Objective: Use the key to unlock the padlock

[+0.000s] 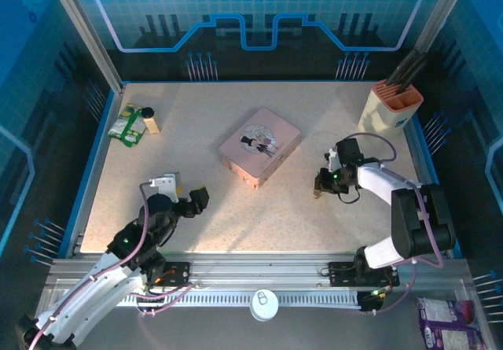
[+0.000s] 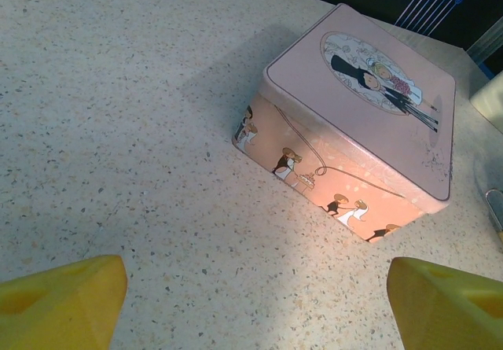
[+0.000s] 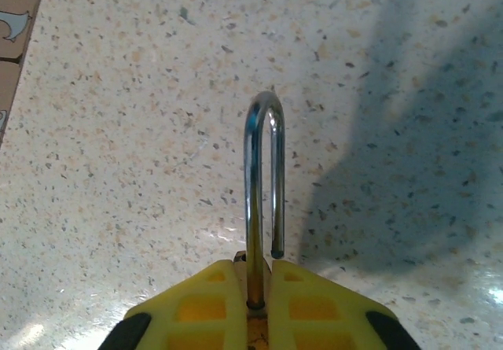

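Right hand (image 3: 259,275) pinches the padlock (image 3: 253,208), left hand (image 2: 251,295) gapes empty near the closed pink tin (image 2: 369,106).

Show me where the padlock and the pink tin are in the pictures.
the padlock (image 3: 251,208): right wrist view, on the long leg of its shackle.
the pink tin (image 2: 369,102): left wrist view, on its lid.

Bright overhead light, sharp frames, soft shadows, mild tabletop (image 3: 440,303) glare.
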Tool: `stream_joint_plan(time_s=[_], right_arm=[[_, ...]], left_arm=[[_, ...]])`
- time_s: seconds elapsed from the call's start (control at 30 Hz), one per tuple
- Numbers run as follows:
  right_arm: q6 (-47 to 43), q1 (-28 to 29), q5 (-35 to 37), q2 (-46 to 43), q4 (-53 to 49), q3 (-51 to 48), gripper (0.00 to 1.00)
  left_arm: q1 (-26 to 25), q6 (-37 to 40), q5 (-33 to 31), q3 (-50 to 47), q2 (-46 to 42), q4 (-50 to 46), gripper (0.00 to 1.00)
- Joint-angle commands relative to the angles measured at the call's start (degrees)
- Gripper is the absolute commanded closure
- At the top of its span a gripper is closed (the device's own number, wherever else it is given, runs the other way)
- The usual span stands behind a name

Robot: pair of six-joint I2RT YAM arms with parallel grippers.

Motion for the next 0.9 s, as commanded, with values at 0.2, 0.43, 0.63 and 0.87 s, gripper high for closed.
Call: stream_joint_plan(time_s=[0.2, 0.43, 0.63, 0.87], right_arm=[[1.1, -3.2, 2.4, -4.1, -2.3, -0.3, 0.55], [0.0, -4.6, 3.6, -14.9, -2.6, -1.7, 0.32], [-0.5, -4.6, 3.4, -25.0, -2.4, -0.3, 0.00], [-2.5, -4.6, 9.1, -33.3, 3.1, -0.7, 0.00]], left_arm=[[0.4, 0.3, -2.0, -1.1, -0.6, 0.1, 0.08], [0.4, -0.9, -5.0, -1.3, 0.2, 0.7, 0.01], [0.7, 0.1, -12.6, 1.9, 8.7, 4.3, 0.01], [0.8, 8.9, -22.8, 9.5, 16.3, 7.1, 0.01]])
